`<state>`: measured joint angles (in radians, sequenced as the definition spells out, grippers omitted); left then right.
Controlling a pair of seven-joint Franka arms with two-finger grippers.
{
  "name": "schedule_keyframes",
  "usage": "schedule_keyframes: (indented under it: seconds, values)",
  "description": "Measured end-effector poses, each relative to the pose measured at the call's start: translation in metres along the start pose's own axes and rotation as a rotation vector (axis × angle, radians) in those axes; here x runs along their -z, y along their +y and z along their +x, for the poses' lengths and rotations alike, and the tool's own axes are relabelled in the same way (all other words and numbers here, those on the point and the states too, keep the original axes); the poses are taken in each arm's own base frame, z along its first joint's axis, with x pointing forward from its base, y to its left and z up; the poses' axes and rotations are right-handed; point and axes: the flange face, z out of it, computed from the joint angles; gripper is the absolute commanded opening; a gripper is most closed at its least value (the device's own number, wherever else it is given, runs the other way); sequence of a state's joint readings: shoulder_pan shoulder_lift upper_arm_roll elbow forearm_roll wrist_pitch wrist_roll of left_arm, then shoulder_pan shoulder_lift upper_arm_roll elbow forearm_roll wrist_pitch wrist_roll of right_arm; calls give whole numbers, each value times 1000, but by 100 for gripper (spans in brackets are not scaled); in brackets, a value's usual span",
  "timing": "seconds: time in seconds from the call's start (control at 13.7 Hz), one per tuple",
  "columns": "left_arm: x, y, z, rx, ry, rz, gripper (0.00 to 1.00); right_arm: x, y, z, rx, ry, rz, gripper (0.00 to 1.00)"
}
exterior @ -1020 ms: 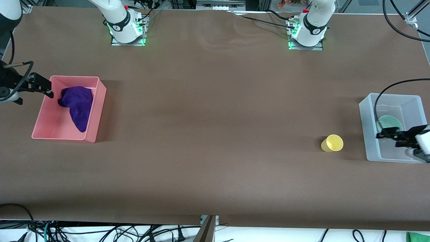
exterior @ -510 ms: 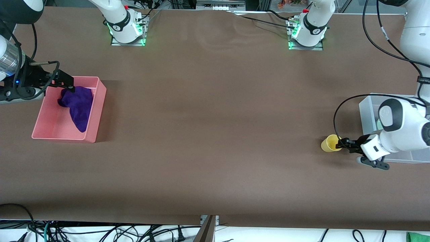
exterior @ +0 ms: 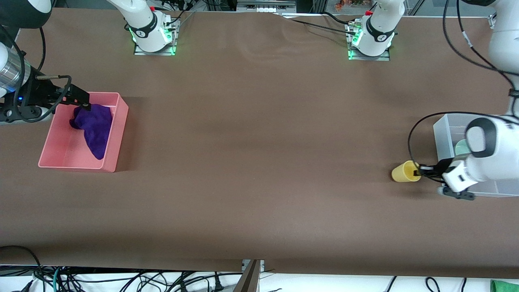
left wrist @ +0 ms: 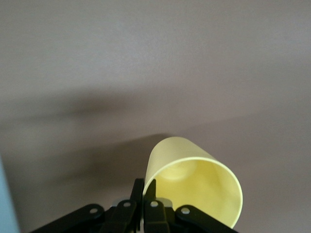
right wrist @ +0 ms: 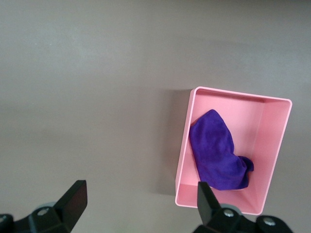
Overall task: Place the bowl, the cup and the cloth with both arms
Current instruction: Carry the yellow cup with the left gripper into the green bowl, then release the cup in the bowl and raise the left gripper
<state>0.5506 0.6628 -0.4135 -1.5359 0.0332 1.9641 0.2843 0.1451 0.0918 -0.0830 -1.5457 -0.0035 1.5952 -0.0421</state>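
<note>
The rim of the one yellow cup (exterior: 405,171) is pinched by the closed fingers of the left gripper (exterior: 420,172), and the cup is seen tilted just beside one clear bin (exterior: 442,129). One green bowl (exterior: 461,147) is partly seen in that bin. The right gripper (exterior: 79,100), with fingers spread apart, is held over one pink bin (exterior: 117,134), in which one purple cloth (exterior: 94,126) is lying. One brown table (exterior: 259,142) carries both bins.
</note>
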Motion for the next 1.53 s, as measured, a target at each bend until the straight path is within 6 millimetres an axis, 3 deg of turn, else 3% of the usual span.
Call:
schedule_keyframes:
  seconds: [0.22, 0.36, 0.44, 0.58, 0.8, 0.87, 0.95, 1.02, 1.17, 1.31, 1.46, 1.53]
  values:
    - [89, -26, -40, 2, -18, 30, 0, -1, 0, 3, 0, -1, -1, 100]
    - [128, -66, -77, -68, -41, 68, 0, -2, 0, 4, -1, -1, -1, 100]
    - [136, -93, -93, -98, -55, 105, 0, -2, 0, 5, -1, 0, -1, 100]
    - [133, -135, -110, -134, -82, 177, 0, -2, 1, 5, -1, -1, -1, 100]
    - [100, -169, -112, -146, -126, 227, 0, -2, 1, 5, -2, -2, -1, 100]
    - [87, -178, -112, -144, -128, 217, 12, -3, 1, 5, -2, -2, -1, 100]
    - [76, -185, -111, -145, -121, 211, 83, -3, 1, 6, -2, -2, -1, 100]
    - [70, -188, -109, -149, -114, 209, 100, -3, 1, 6, -2, -2, -1, 100]
    - [71, -182, -102, -168, -101, 214, 100, -3, 1, 6, -2, -2, -1, 100]
    - [91, -164, -92, -194, -77, 236, 100, -3, 1, 6, -3, -2, -2, 100]
    - [130, -122, -85, -218, -73, 255, 100, -3, 2, 6, -4, -2, -2, 100]
    - [153, -91, -84, -217, -81, 263, 100, -3, 3, 6, -5, -2, -2, 100]
